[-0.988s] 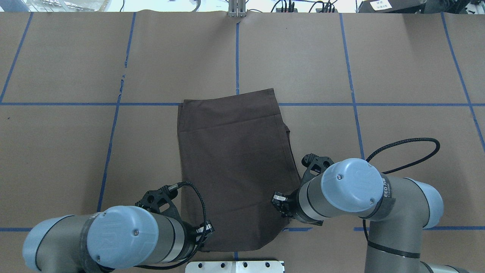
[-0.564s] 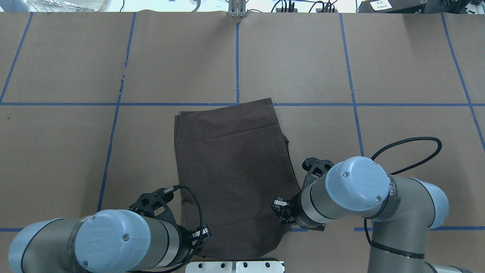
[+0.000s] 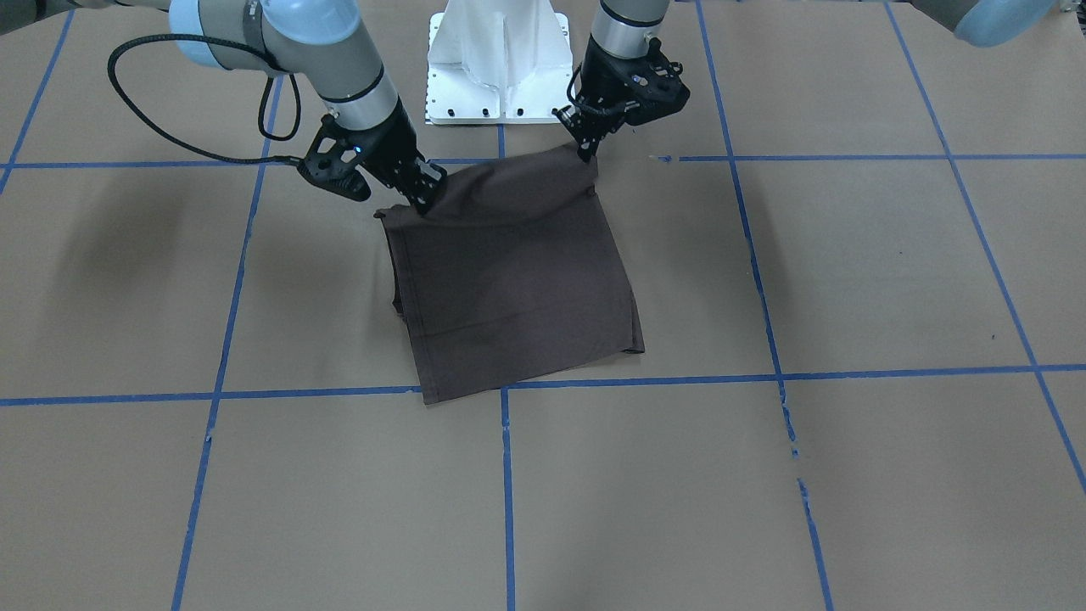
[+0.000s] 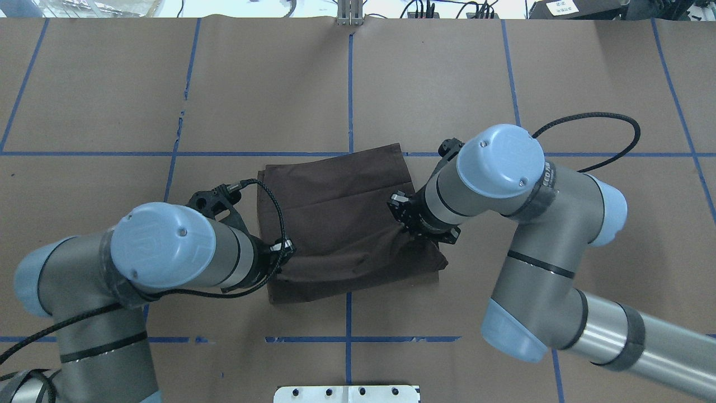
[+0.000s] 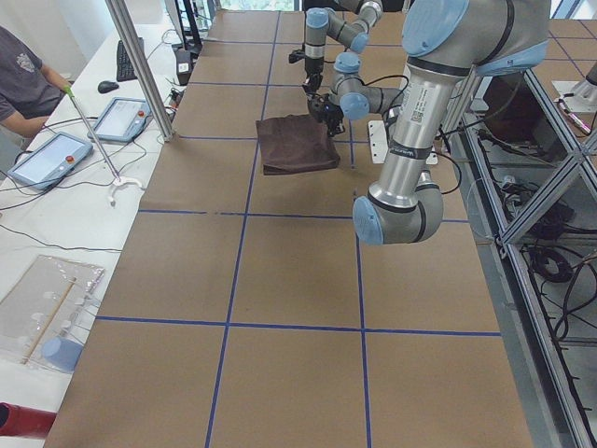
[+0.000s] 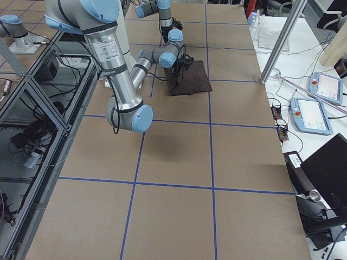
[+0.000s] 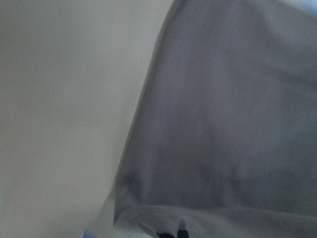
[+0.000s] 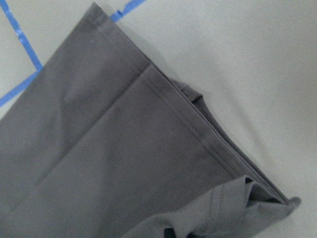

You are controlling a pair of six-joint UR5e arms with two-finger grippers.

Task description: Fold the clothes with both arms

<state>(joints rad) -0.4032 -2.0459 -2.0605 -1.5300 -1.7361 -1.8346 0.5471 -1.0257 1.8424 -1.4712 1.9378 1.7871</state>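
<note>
Where left tool (image 3: pixel 587 154), right tool (image 3: pixel 422 204) pinch, T-shirt (image 3: pixel 517 280)

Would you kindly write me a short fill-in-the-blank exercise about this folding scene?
The T-shirt is dark ____. It is pinched by ____ tools, the left tool and the right tool. The table carries a grid of ____ tape.
Missing words: brown, two, blue.
</note>
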